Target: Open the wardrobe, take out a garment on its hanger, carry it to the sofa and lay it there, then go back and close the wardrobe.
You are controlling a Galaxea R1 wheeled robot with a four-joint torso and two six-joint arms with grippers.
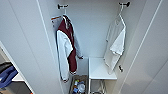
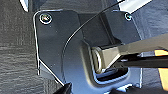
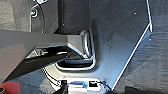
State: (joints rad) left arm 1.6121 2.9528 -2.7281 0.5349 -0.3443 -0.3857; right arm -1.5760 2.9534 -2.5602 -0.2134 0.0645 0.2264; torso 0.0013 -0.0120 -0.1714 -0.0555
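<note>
Head view: wardrobe (image 1: 32, 45) is seen with both doors swung wide, white interior, low white shelf (image 1: 98, 68) at right, bin of small items (image 1: 78, 86) on the bottom. Garment (image 1: 115, 46), a thin white tee, is hung on its hanger (image 1: 120, 15) from the right hook, long axis vertical, hem just above the shelf. Maroon jacket (image 1: 66, 47) is hung on the left hook.

Left wrist view: dark carpet (image 2: 15, 50) is seen; hand is open.

Right wrist view: same carpet; hand is open.

From my left wrist camera I see dark grey carpet (image 2: 17, 62) beneath the arm, a thin black cable (image 2: 75, 31) curving across, and an orange patch (image 2: 163, 72) beside it.
</note>
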